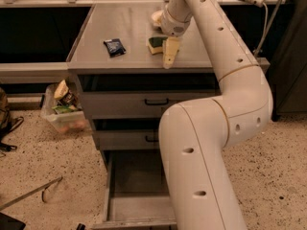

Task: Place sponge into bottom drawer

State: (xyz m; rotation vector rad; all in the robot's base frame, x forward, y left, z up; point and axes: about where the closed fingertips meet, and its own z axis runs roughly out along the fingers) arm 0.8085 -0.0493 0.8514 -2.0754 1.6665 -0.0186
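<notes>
Gripper: the gripper [170,54] hangs low over the cabinet top [129,28], pointing down at the sponge. How wide it stands I cannot tell from this angle.
Sponge: the sponge [155,44] lies flat on the cabinet top, green side up. It is between the gripper's fingers, touching them or nearly so, and it is not lifted.
Bottom drawer: the bottom drawer [136,176] stands pulled out near the floor, its grey inside showing. The arm [230,80] hides its right part.
Risk, grasp: the gripper sits about over the sponge's middle. Closing here should grip the soft foam about its middle.
Risk, neighbours: the bowl [157,17] stands just behind the sponge, so a shove backward could knock it. The dark blue packet [115,47] lies well apart to the left.
Risk, carry: a hold on foam could slip on the way down past the two upper drawers, and the sponge would land on the floor.
Risk, release: if let go too high or too far forward, the sponge may bounce off the drawer's front rim.
</notes>
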